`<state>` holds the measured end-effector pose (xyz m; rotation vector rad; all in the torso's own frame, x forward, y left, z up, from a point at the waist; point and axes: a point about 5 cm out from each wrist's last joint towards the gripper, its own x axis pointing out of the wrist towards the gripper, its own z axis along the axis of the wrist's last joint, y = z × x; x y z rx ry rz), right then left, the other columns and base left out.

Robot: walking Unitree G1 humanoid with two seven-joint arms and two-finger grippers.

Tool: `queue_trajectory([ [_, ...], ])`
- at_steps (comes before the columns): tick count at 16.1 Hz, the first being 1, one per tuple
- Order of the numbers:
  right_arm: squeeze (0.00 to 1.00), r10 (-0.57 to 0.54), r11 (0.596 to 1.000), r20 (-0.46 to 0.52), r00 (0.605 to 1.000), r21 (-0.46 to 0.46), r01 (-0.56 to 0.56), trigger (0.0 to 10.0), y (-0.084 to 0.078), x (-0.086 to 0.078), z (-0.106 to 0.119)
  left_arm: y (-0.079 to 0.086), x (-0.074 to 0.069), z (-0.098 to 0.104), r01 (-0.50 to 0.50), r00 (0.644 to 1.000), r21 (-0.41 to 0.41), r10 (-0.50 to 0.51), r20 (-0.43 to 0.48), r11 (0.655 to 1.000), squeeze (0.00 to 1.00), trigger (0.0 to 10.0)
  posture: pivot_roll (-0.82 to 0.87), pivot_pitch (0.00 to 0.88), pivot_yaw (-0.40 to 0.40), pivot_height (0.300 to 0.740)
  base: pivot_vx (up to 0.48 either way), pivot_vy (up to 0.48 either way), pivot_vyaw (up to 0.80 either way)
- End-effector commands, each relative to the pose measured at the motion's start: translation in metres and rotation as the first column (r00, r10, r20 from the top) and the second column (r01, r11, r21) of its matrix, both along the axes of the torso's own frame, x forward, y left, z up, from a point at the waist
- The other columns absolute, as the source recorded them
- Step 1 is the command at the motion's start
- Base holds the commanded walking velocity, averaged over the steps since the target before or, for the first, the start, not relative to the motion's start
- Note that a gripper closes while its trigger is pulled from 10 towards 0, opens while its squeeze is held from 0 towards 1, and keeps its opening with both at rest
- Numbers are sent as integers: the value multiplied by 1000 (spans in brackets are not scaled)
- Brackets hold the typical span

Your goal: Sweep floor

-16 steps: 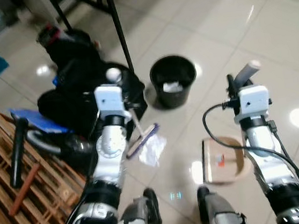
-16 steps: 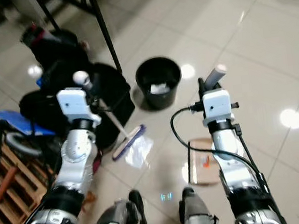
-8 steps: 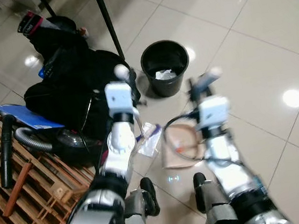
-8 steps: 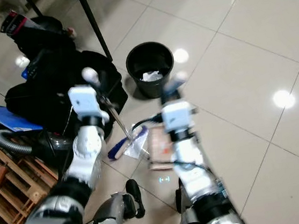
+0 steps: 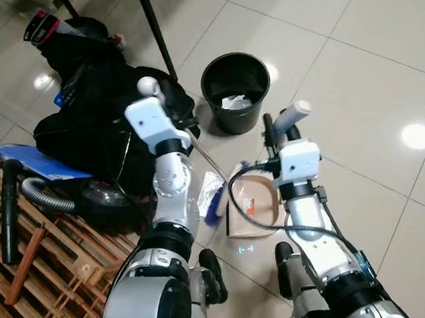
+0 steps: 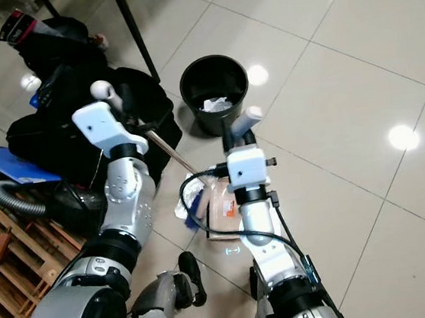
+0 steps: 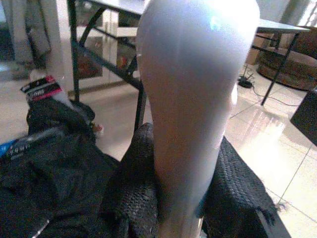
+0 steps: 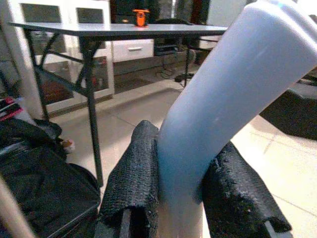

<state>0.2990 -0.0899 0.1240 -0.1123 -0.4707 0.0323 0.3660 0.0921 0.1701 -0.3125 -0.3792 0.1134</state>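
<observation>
While our left tool point(image 7: 173, 198) pinches the broom handle point(image 7: 190, 99) and our right tool point(image 8: 185, 203) pinches the dustpan handle point(image 8: 233, 94), we brush the crumpled wrapper point(image 5: 210, 188) toward the dustpan point(image 5: 253, 210) at 3 o'clock; next comes tipping it into the black bin point(image 5: 236, 87) at 12.

Silver arms, white wrist boxes, black cables

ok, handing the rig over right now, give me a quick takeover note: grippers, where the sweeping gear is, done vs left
Left gripper: jaws shut on the broom handle; brush head is down on the tiles beside the crumpled plastic wrapper.
Right gripper: jaws shut on the dustpan handle; dustpan sits on the floor next to the brush.
Black bin stands just beyond, some paper inside.
Done: tools positioned at the litter. Left: sweep the wrapper into the pan, tip it into the bin.
</observation>
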Motion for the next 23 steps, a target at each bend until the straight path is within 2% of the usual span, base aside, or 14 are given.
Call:
queue_trajectory([
  [1,0,-25,1000,-164,986,-11,24,10000,-3,-6,-32,-18,-4,-5,47,998,-135,-52,-38,990,0,10000,-16,429,114,740,0,0,0],
  [3,0,-32,999,-166,986,-11,30,10000,-6,-4,-31,-15,-4,7,76,997,-163,-77,3,984,0,10000,-13,425,117,740,0,0,0],
  [4,0,-36,999,-166,985,-11,35,10000,-8,-3,-31,-7,-4,22,98,992,-90,-91,86,991,0,10000,-12,421,118,740,0,0,0],
  [7,0,-52,998,-155,987,-26,49,10000,-13,-5,-30,13,-4,55,77,963,105,-102,251,991,0,10000,-8,422,115,740,0,0,0],
  [10,0,-92,995,-69,993,40,94,10000,-34,-10,-9,37,-1,75,6,941,201,-73,331,980,0,10000,-11,421,110,740,0,0,0],
  [13,0,-103,994,-15,995,39,104,10000,-49,-17,7,51,1,72,-34,947,257,-52,318,966,0,10000,-16,424,108,740,0,0,0],
  [16,0,-112,994,37,993,-7,112,10000,-61,-21,22,43,2,51,16,959,320,-105,264,947,0,10000,-36,427,101,740,0,0,0],
  [18,0,-111,993,39,993,-22,112,10000,-61,-20,23,36,1,41,37,961,361,-132,242,932,0,10000,-43,429,103,740,0,0,0],
  [19,0,-108,993,35,994,-44,109,10000,-57,-16,18,29,1,28,66,969,399,-155,194,914,0,10000,-37,430,109,740,0,0,0],
  [23,0,-70,997,-8,998,-32,70,10000,-41,-11,4,23,3,16,72,979,440,-148,140,895,0,10000,-33,438,113,740,0,0,0],
])
